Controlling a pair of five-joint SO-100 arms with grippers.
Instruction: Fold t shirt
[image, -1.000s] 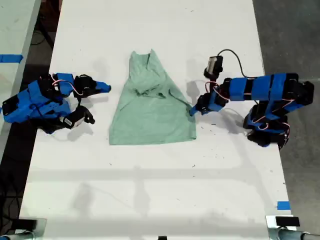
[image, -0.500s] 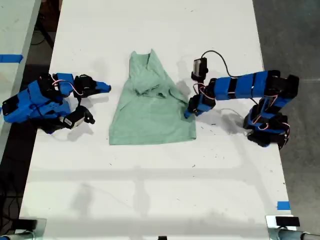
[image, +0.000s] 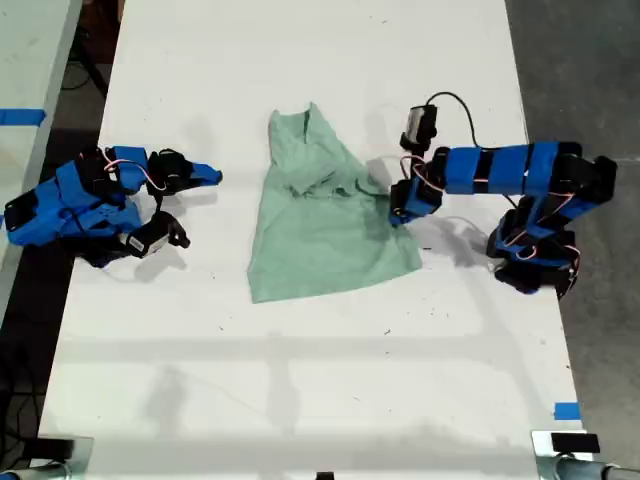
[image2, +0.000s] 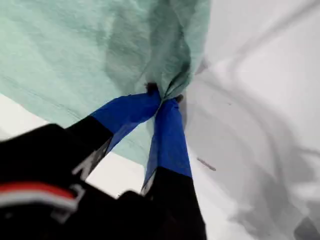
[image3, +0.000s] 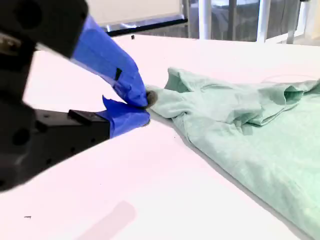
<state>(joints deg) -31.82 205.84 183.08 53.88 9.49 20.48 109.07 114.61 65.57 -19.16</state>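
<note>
- Shirt: the t shirt (image: 325, 215) lies mid-table (image: 300, 400), skewed — hem toward the exterior view's bottom.
- My first gripper (image2: 162, 97) is clenched on its edge; my second gripper (image3: 142, 110) idles near the collar, jaws together, grasping nothing.
- Advice: lift low, carry the edge straight across, avoid dragging.
- No legible writing.

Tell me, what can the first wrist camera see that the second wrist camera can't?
Only the first wrist view shows my first hand pinching a bunch of the t shirt between its blue fingers.

Only the second wrist view shows my second hand, closed and holding nothing, and some posts beyond the table's far edge.

Both views show the wrinkled mint-green t shirt and the white table under it.
</note>
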